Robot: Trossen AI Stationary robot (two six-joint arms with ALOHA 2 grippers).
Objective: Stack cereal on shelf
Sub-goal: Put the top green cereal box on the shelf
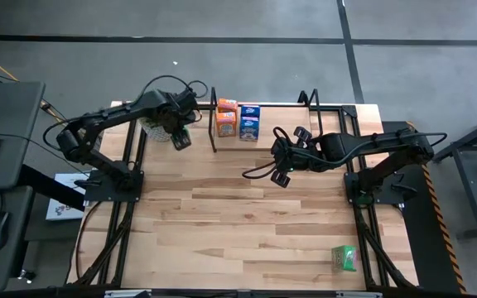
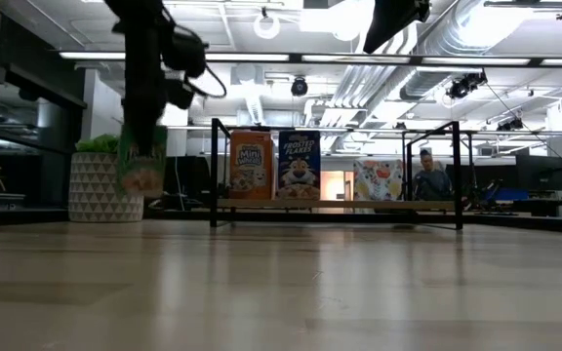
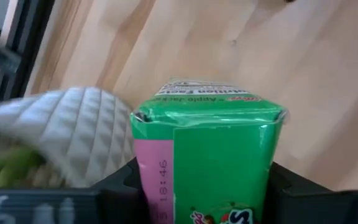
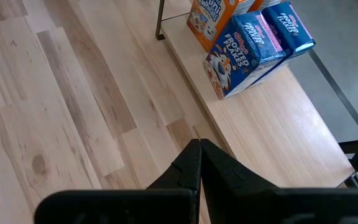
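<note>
My left gripper (image 1: 180,136) is shut on a green cereal box (image 2: 142,164) just in front of the potted plant (image 2: 105,180), left of the shelf (image 1: 284,112). On the shelf's pale board an orange box (image 1: 226,121) and a blue box (image 1: 249,122) stand upright; the right wrist view shows a second blue box (image 4: 288,28) behind the first (image 4: 241,53). Another green box (image 1: 344,257) lies on the table near its right near corner. My right gripper (image 4: 199,158) is shut and empty, hovering over the table in front of the shelf. My left gripper pinches the green box between its two fingers (image 3: 120,183), one on each opposite side of the box near its upper end (image 3: 166,186). The fingers point down from above. The box hangs upright below them, its lower end (image 2: 142,190) lifted clear of the table.
The plant's white patterned pot (image 3: 79,134) stands right beside the held box. The shelf's black upright end frames (image 2: 215,171) rise at both ends of the board. Open wooden tabletop (image 1: 238,223) lies in front of the shelf. A person sits in the room behind.
</note>
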